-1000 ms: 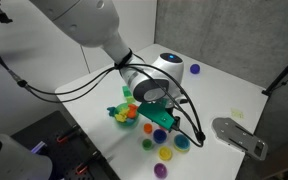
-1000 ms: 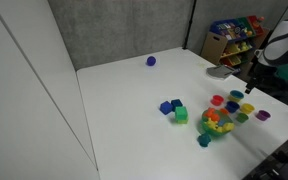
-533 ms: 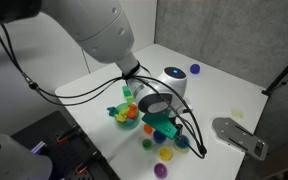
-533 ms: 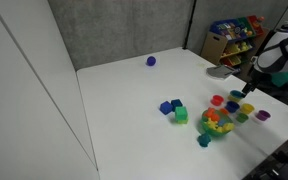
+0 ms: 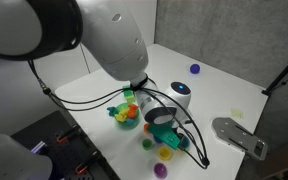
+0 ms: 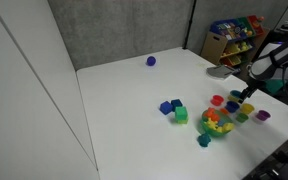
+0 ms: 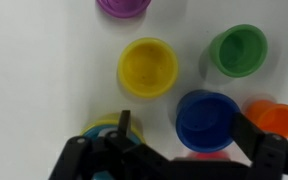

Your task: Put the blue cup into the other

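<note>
In the wrist view the small dark-blue cup (image 7: 206, 120) stands upright on the white table, below my two fingers. My gripper (image 7: 184, 122) is open above it. The left finger stands clear of the cup and the right finger is close to its rim. In both exterior views the gripper (image 5: 165, 128) (image 6: 246, 93) is low over the group of loose cups. A teal, light-blue cup (image 6: 203, 140) stands among the loose cups, close to the gripper. I cannot pick it out for certain in the wrist view.
A yellow cup (image 7: 147, 67), a green cup (image 7: 237, 50), an orange cup (image 7: 272, 118) and a purple cup (image 7: 124, 5) stand close round the blue one. A colourful toy pile (image 6: 216, 123), blue blocks (image 6: 169, 106), a purple ball (image 6: 151, 61) and a grey object (image 5: 239, 135) lie on the table.
My gripper has come down low over the loose cups. The cups have not moved.
</note>
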Controlling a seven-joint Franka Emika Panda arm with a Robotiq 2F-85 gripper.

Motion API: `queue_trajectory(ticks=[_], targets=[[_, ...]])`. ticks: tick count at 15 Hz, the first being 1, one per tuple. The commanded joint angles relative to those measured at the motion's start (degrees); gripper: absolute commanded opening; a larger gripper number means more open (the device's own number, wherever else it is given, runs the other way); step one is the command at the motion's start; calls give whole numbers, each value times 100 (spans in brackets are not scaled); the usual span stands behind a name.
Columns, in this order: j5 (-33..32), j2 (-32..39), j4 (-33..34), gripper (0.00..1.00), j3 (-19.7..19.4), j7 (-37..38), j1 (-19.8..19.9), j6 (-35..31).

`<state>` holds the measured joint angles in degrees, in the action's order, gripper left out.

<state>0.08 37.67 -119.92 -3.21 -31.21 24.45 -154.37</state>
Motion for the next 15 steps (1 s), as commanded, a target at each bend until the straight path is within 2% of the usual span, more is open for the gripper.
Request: queue_trajectory(ticks=[1, 8, 9, 15], targets=[[-73, 398, 363, 100, 146, -77, 135, -84], [-137, 853, 696, 100, 227, -23, 123, -226], [-154, 889, 723, 79, 231, -20, 121, -250], [-207, 887, 700, 31, 225, 55, 57, -245]])
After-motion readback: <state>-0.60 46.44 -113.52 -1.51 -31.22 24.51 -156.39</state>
